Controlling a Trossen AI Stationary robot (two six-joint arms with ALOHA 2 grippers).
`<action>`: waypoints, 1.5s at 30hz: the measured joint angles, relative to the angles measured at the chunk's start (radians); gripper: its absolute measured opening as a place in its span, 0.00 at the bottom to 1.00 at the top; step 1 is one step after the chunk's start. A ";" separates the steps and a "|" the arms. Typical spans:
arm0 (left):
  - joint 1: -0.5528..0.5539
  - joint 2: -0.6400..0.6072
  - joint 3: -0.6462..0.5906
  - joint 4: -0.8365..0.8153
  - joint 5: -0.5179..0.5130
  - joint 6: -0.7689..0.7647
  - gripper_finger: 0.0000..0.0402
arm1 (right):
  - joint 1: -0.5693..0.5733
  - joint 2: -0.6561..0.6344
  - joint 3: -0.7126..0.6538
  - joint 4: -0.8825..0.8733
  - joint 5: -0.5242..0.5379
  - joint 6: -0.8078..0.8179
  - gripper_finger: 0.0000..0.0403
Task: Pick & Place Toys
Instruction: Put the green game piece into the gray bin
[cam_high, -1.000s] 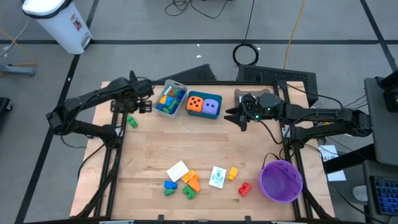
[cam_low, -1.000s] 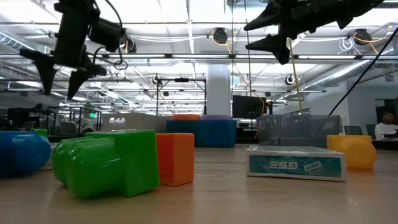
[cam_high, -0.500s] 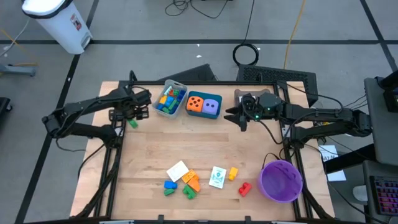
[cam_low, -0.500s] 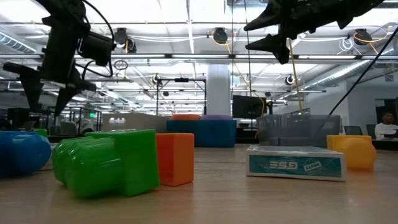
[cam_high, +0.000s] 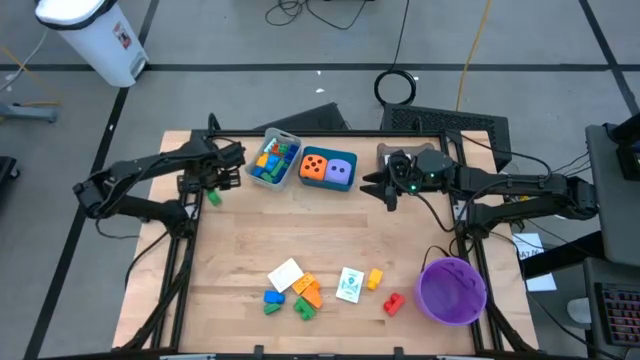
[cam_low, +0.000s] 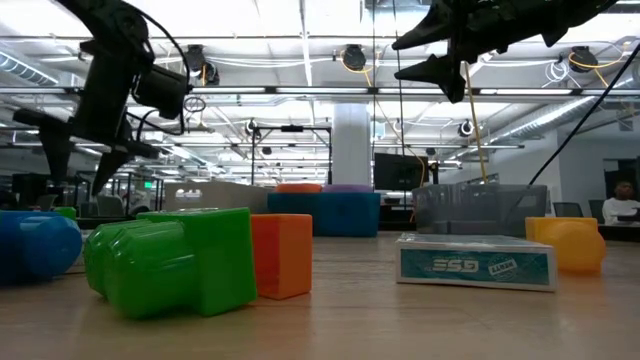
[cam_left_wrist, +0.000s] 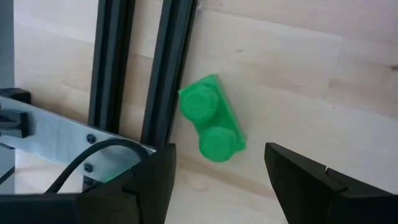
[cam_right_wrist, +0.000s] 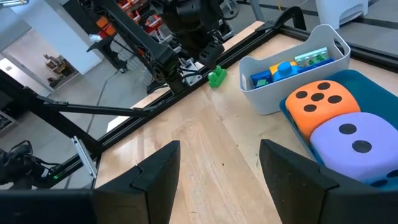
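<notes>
A small green brick (cam_left_wrist: 211, 127) lies flat on the table by the left frame rail (cam_left_wrist: 168, 68), studs up. My left gripper (cam_left_wrist: 219, 171) hangs open well above it, pointing down, its fingers not yet around the brick. In the high view that gripper (cam_high: 205, 185) is at the far left, beside the brick (cam_high: 212, 197). My right gripper (cam_high: 385, 190) waits open and level in the air just right of the middle, toward the back. More toys lie near the front edge: bricks (cam_high: 308, 290) and white cards (cam_high: 350, 284).
A grey tray (cam_high: 275, 160) of bricks and a teal tray (cam_high: 328, 170) with an orange and a purple die stand at the back. A brown tray (cam_high: 420, 155) sits under my right arm. A purple bowl (cam_high: 452, 290) stands front right. The table's middle is bare wood.
My left gripper has come down toward the green brick, shifting a little toward the table's left and near edges, and has rolled about its own line. Its fingers stay equally apart. The brick has not moved.
</notes>
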 joint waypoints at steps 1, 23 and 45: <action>0.000 0.010 0.000 0.005 0.000 0.000 0.62 | 0.000 0.000 0.000 0.000 0.000 -0.004 0.53; 0.031 0.103 0.000 -0.038 -0.073 -0.005 0.61 | 0.000 0.002 0.000 -0.001 0.005 -0.021 0.53; 0.031 0.153 -0.034 -0.063 -0.027 0.025 0.22 | 0.000 0.024 0.000 -0.003 0.005 -0.018 0.53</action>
